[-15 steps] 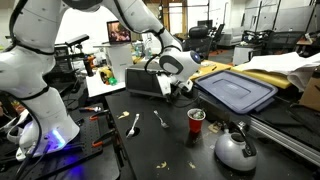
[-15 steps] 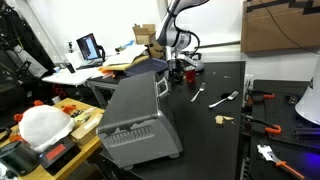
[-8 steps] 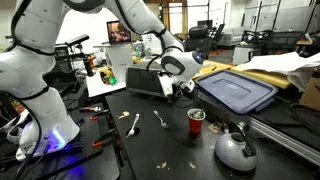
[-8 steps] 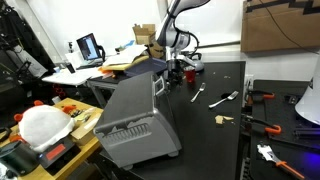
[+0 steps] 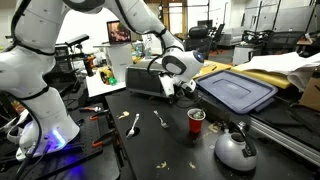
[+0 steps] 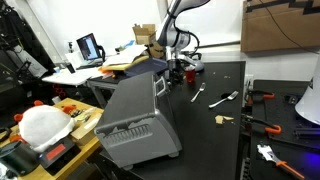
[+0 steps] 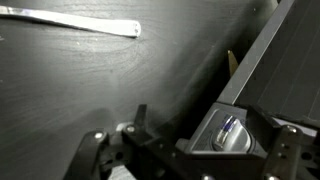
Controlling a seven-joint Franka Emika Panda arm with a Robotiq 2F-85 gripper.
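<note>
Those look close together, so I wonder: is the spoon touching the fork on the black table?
Apart. An exterior view shows the spoon and fork lying with bare black tabletop between them.

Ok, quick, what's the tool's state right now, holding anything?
Tool: open, holding nothing, low over the black table beside the grey toaster oven.

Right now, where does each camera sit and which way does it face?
An exterior view: beside the robot's base, facing across the black table toward the red cup; most of the white arm shows.
An exterior view: behind a grey toaster oven, facing along the table; the arm far off.
Wrist view: faces the tabletop; jaws at bottom.
Both exterior views share arm and table.
</note>
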